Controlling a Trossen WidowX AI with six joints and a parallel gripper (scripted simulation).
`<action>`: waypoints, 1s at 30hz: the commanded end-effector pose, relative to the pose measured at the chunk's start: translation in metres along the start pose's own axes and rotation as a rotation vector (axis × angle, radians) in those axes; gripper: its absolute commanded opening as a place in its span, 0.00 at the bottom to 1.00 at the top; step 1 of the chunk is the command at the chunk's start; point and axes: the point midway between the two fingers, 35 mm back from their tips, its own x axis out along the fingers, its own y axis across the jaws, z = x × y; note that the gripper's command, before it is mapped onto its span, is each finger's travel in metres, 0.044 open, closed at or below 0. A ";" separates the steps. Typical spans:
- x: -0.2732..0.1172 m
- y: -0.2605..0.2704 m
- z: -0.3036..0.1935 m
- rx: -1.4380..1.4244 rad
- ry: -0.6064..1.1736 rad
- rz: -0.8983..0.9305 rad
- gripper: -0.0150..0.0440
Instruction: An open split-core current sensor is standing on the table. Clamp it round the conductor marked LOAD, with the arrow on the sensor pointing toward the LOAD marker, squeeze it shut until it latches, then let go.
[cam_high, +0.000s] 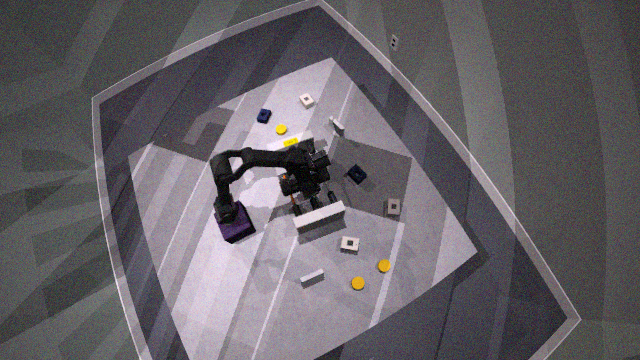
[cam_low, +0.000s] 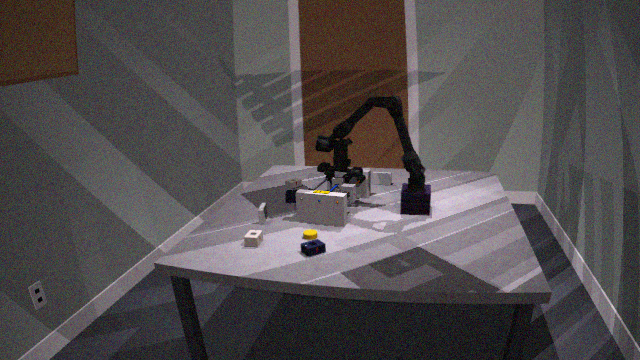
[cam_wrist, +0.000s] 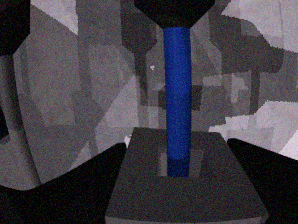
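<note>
Hand is standing partly open, pointing down mid-frame in the top view, its black fingers gripping the sides of the grey split-core current sensor. Sensor is sitting around the blue conductor, which is running through its window at lower centre of the wrist view. Can't tell if it's latching; arrow and LOAD marker aren't reading. Grey conductor is running apart at left of that view. Long white block with a yellow label is standing above centre in the top view; plain long white block is standing just below centre. Yellow disc is lying near a navy block on the grey surface, upper middle of the top view.
</note>
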 end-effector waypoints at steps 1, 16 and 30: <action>0.000 0.000 0.000 0.002 -0.002 0.002 0.25; 0.000 0.001 0.000 0.000 0.000 0.000 0.25; 0.002 0.000 0.000 0.000 0.001 -0.003 0.61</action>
